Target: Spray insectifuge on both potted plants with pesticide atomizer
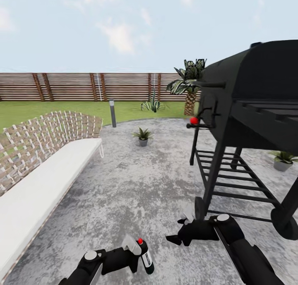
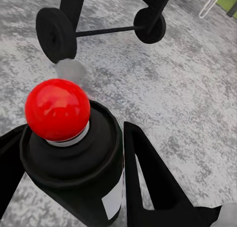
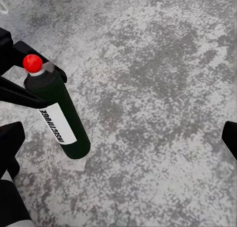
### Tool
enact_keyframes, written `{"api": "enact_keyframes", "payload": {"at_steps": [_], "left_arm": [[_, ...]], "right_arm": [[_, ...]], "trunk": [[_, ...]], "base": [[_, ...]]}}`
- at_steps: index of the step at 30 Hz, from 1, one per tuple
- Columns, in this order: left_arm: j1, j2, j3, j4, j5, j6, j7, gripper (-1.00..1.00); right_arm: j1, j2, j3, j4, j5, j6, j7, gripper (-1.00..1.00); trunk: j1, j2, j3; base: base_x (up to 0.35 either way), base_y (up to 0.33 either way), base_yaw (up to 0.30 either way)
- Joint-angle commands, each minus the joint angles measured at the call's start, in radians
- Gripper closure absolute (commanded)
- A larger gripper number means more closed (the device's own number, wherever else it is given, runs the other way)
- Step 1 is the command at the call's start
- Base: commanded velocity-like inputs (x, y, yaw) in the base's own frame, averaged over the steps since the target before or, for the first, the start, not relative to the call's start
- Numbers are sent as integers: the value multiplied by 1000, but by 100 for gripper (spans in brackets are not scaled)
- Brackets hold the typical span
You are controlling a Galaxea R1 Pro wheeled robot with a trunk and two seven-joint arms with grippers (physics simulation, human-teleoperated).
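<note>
The pesticide atomizer [image 1: 145,257], a dark bottle with a white label and a red ball top, hangs just above the grey paving with my left gripper [image 1: 138,252] shut on it. In the left wrist view the atomizer [image 2: 74,153] sits between the black fingers [image 2: 148,172]. The right wrist view shows the atomizer [image 3: 61,118] held near its top, label reading "INSECTIFUGE". My right gripper [image 1: 177,232] hovers open beside it, nothing between its fingers [image 3: 11,138]. One potted plant [image 1: 142,136] stands ahead on the paving. The other potted plant [image 1: 283,159] sits behind the grill at right.
A big black grill [image 1: 248,111] on a wheeled frame [image 2: 57,34] stands close at the right. A white bench [image 1: 41,190] with a woven back runs along the left. A short bollard light [image 1: 112,113], a palm [image 1: 189,86] and the slatted fence [image 1: 82,86] stand beyond.
</note>
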Motion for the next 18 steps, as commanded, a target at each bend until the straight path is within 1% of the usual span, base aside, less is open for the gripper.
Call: {"api": "enact_keyframes", "payload": {"at_steps": [1, 18], "left_arm": [[0, 0, 0, 0, 0, 0, 0, 100], [0, 0, 0, 1, 0, -2, 1, 100]], "right_arm": [[0, 0, 0, 0, 1, 0, 0, -100], [0, 0, 0, 0, 1, 0, 0, -100]], "trunk": [[0, 0, 0], [0, 0, 0]], "base": [[290, 172, 0], [290, 172, 0]]}}
